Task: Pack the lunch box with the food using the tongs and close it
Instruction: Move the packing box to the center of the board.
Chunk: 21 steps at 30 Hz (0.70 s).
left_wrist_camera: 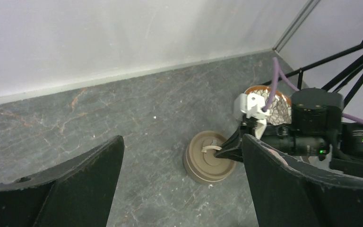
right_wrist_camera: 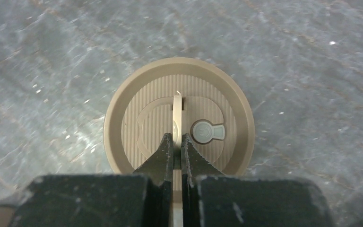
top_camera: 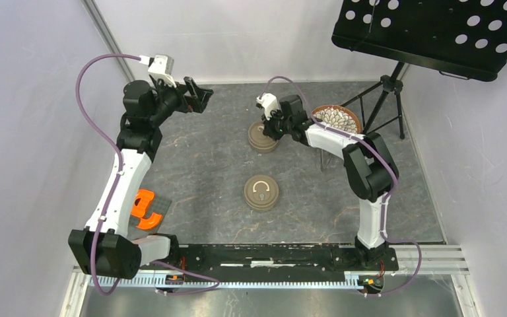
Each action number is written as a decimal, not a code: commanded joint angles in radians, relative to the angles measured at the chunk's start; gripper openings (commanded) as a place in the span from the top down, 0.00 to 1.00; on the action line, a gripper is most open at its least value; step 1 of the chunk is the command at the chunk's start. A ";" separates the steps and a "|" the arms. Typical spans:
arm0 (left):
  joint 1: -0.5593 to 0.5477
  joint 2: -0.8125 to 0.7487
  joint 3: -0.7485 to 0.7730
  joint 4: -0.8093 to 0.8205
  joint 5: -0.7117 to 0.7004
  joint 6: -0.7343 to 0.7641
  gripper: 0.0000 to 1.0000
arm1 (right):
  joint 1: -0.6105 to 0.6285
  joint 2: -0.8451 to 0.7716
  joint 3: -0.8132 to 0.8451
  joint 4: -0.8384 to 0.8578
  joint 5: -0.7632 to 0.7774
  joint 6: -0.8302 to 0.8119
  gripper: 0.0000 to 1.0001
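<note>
Jaws of your right gripper (right_wrist_camera: 176, 138) pinch the lunch box handle (right_wrist_camera: 177, 111) beside the plate (top_camera: 338, 119); lift straight up, no twisting.

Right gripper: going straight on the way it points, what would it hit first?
The round tan lid directly below: the right gripper is shut on its raised handle, so the ribbed top comes first.

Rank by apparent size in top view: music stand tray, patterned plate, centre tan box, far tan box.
1. music stand tray, largest even though cropped by the frame
2. patterned plate, partly behind the arm
3. centre tan box and far tan box: alike, the far one partly covered, so unranked
</note>
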State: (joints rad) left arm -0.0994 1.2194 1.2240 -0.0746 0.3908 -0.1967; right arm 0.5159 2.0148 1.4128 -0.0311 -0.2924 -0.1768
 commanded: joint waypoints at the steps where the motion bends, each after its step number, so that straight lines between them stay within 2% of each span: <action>1: 0.010 -0.032 -0.034 -0.044 0.047 0.093 0.00 | 0.038 -0.093 -0.175 0.082 -0.059 0.022 1.00; 7: 0.014 -0.026 -0.053 -0.083 0.095 0.127 0.00 | 0.067 -0.180 -0.373 0.184 -0.048 0.017 1.00; 13: 0.015 -0.016 -0.077 -0.129 0.169 0.194 0.00 | 0.067 -0.192 -0.374 0.176 -0.065 0.041 1.00; 16: 0.015 -0.014 -0.092 -0.144 0.198 0.247 0.00 | 0.067 -0.210 -0.357 0.181 -0.086 0.062 0.89; 21: 0.014 -0.015 -0.116 -0.148 0.262 0.297 0.00 | 0.064 -0.226 -0.325 0.186 -0.096 0.088 0.77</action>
State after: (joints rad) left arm -0.0902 1.2144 1.1191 -0.2176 0.5652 -0.0006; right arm 0.5777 1.8202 1.0622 0.2081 -0.3550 -0.1276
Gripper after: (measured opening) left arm 0.993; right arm 0.177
